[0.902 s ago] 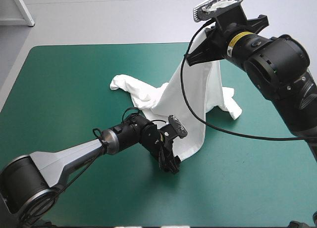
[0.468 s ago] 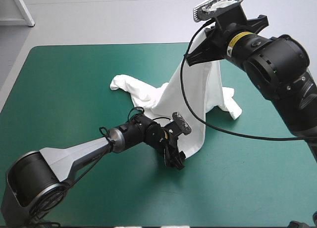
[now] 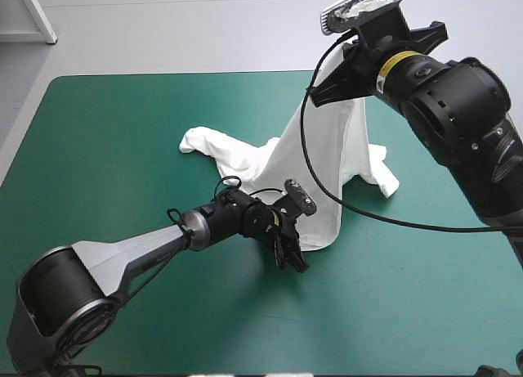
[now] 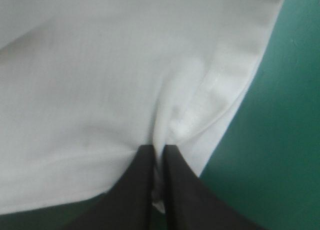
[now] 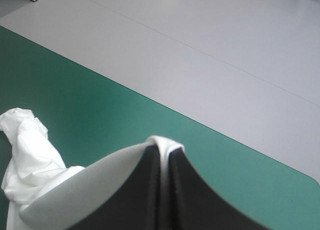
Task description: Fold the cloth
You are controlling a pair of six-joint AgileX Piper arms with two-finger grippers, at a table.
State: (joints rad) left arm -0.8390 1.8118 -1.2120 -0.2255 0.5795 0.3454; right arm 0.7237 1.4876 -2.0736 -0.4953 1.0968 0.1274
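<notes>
Left gripper: black fingers all but together, clamped on a pinch of the T-shirt at the lower edge of its hanging part, low over the teal-green cover near the table's middle. Right gripper: black fingers pressed together on a fold of the white fabric, with a small tuft showing past the tips; it is held high over the far right part of the table. T-shirt, one item, white: it hangs from the right gripper as a steep tent down to the table. One crumpled tail trails along the cover toward the far left, and another lump rests on the cover to the right of the hanging sheet. You will find the hem seam beside the left fingers, and the cloth is puckered where they bite. Condition of the task, as you may judge it: both holds are taken, but no fold is made. The garment is neither spread flat nor laid over itself, and part of it is bunched on the cover. Outstanding, by my estimate: draw the two held points apart to open the cloth, lay it out smooth, then make every fold. Reckon this an early stage, with nearly all the work left.
</notes>
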